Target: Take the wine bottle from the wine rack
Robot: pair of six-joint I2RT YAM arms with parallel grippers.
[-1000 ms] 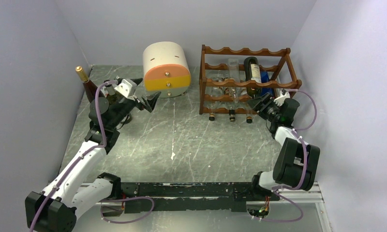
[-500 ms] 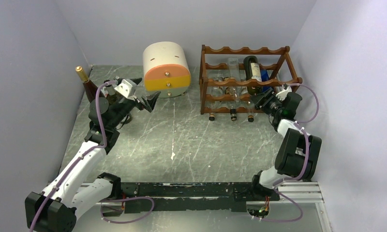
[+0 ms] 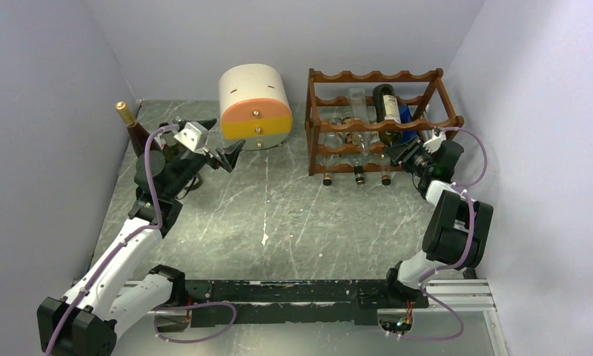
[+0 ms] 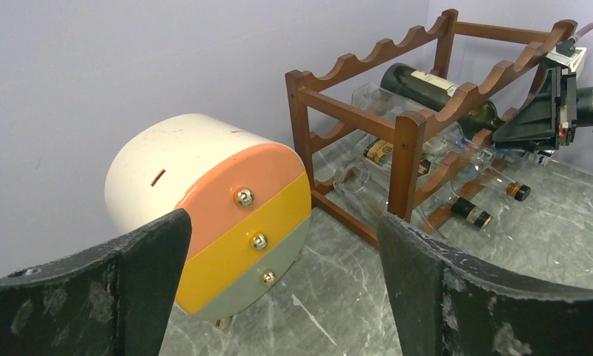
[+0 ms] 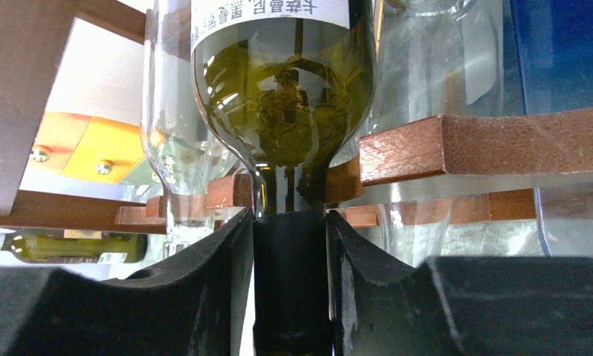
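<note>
**Right end effector clamped on bottle neck at the rack**

The wine rack [image 3: 375, 77] stands at the far right corner of the surface [image 3: 279, 222]. The wine bottle [image 5: 282, 89], dark green with a white label, lies in the rack's right half, its neck resting on a front rail and pointing toward the near edge. The right end effector [image 5: 290, 222] grips that neck between its 2 fingers. The left end effector [image 4: 282, 222] hangs spread wide and holds nothing, facing the cream-and-orange drawer unit [image 3: 255, 96] at the far edge. Another bottle [image 3: 136, 133] stands upright near the far left corner.

White-and-black arms [image 3: 119, 259], purple cables [image 3: 152, 172], scuffed black fingers [image 4: 464, 297]
</note>
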